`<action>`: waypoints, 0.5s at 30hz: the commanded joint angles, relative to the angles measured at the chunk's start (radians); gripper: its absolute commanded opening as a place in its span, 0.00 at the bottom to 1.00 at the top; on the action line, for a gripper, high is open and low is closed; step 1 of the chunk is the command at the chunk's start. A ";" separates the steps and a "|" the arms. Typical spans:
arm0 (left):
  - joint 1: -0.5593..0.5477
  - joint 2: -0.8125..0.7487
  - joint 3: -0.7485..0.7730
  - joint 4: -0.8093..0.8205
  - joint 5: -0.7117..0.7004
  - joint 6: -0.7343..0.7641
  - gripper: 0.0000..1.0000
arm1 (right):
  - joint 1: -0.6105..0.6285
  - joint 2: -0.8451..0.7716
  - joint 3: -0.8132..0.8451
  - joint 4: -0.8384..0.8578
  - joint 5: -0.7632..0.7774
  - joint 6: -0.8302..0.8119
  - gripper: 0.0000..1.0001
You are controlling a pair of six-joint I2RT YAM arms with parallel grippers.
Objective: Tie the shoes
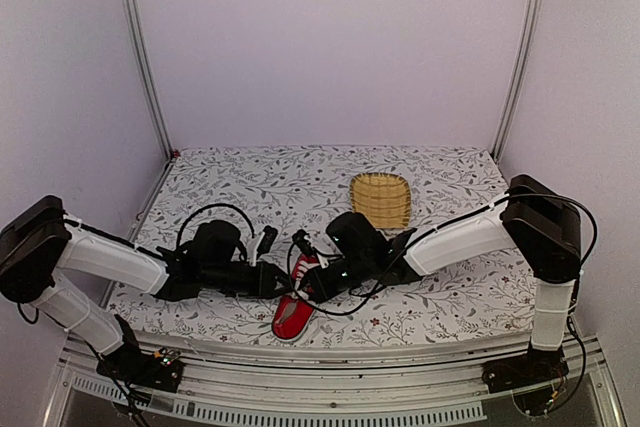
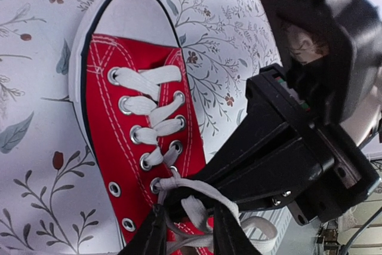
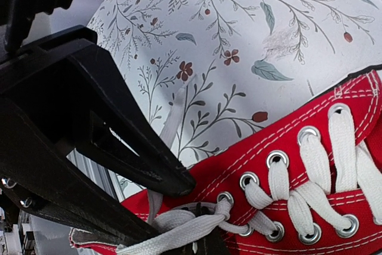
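The red sneaker lies at the table's near edge, toe toward the back; it also shows in the left wrist view and the right wrist view. Its white laces are crossed through the eyelets, with loose ends bunched at the top eyelets. My left gripper is over the shoe's opening, its jaws apart with a lace strand running between them. My right gripper meets it from the right; its fingers are together on the lace by the top eyelet.
A yellow woven basket stands behind the right arm. The shoe lies close to the table's front metal rail. Upright frame posts stand at the back corners. The two grippers are crowded close over the shoe.
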 commanded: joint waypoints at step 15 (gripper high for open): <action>0.009 0.061 -0.012 0.120 0.087 -0.021 0.00 | 0.005 0.010 0.005 0.012 0.004 -0.008 0.02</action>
